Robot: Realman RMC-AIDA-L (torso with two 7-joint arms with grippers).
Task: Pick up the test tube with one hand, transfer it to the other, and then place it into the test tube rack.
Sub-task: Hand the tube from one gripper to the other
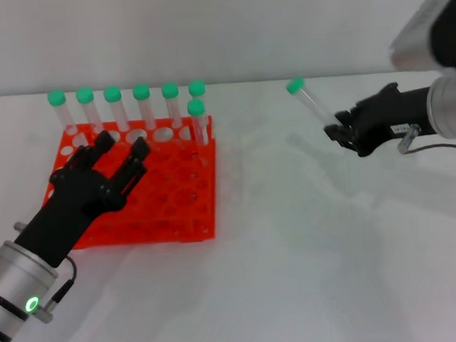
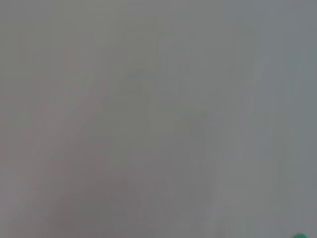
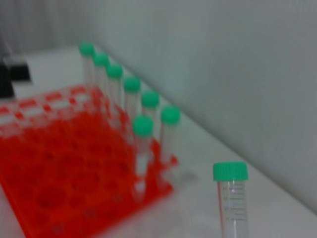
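The test tube point(image 1: 312, 102), clear with a green cap, is held tilted in the air, cap up and toward the rack. My right gripper point(image 1: 342, 130) is shut on its lower end, to the right of the rack. The tube also shows in the right wrist view point(image 3: 231, 198). The orange-red test tube rack point(image 1: 175, 208) stands at the left and shows in the right wrist view point(image 3: 54, 183). My left gripper point(image 1: 122, 145) hovers over the rack's left part, fingers spread and empty. The left wrist view shows only grey blur.
Several green-capped tubes point(image 1: 143, 106) stand in the rack's back row, and one more point(image 1: 198, 121) stands just in front of them at the right end; they also show in the right wrist view point(image 3: 132, 96). White table point(image 1: 316, 243) lies between the rack and the right gripper.
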